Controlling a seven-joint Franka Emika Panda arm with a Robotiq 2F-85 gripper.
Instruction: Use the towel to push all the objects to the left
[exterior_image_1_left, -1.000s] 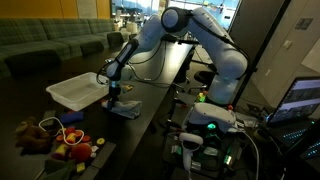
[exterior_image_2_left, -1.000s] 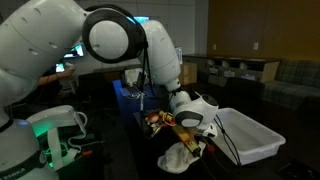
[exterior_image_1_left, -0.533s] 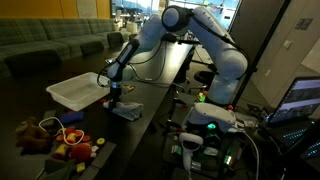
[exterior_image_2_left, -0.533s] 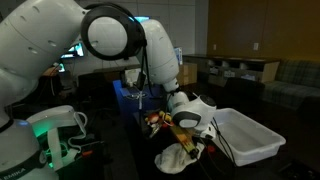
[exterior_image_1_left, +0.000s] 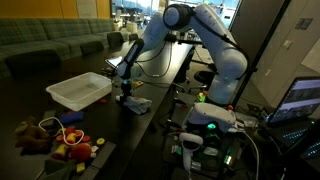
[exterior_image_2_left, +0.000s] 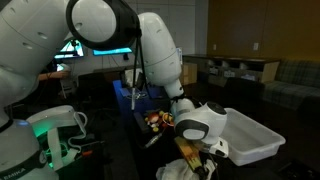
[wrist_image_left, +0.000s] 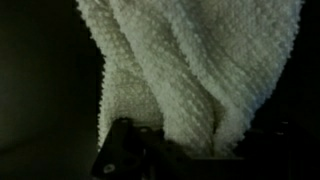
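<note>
Towel (exterior_image_1_left: 135, 104) sits crumpled on the dark worktop (exterior_image_1_left: 150, 128), centre of frame in an exterior view and directly under the wrist of the arm (exterior_image_1_left: 190, 25). It is also seen at the bottom edge, centre, in an exterior view (exterior_image_2_left: 178, 170).

Jaws: the wrist view is filled by towel (wrist_image_left: 190, 60), with folds narrowing to a pinch at bottom centre. I read this as jaws closed on a gathered fold, though the contact itself is hidden by cloth.

Objects (exterior_image_1_left: 55, 140): a mixed red and brown pile in the lower left of frame, well apart from the towel. Same pile seen mid-frame (exterior_image_2_left: 160, 122). A white bin (exterior_image_1_left: 62, 100) stands off to one side of pile and towel, toward the upper left. Pile looks undisturbed, so I judge that no pushing contact has been made yet.

Step in hand, as judged: carry or drag the towel away from the pile, then sweep.

Notes for doing it well:
- Keep the pinch firm; a loose knit can slip out under drag.
- Keep clear of the bin, so the cloth does not snag on its rim.
- Lower until the cloth bunches flat on the worktop, so small pieces cannot slide under.
- Place the towel fully behind the pile, then make one slow, straight stroke.
- Round pieces may roll off sideways; expect a second pass.
</note>
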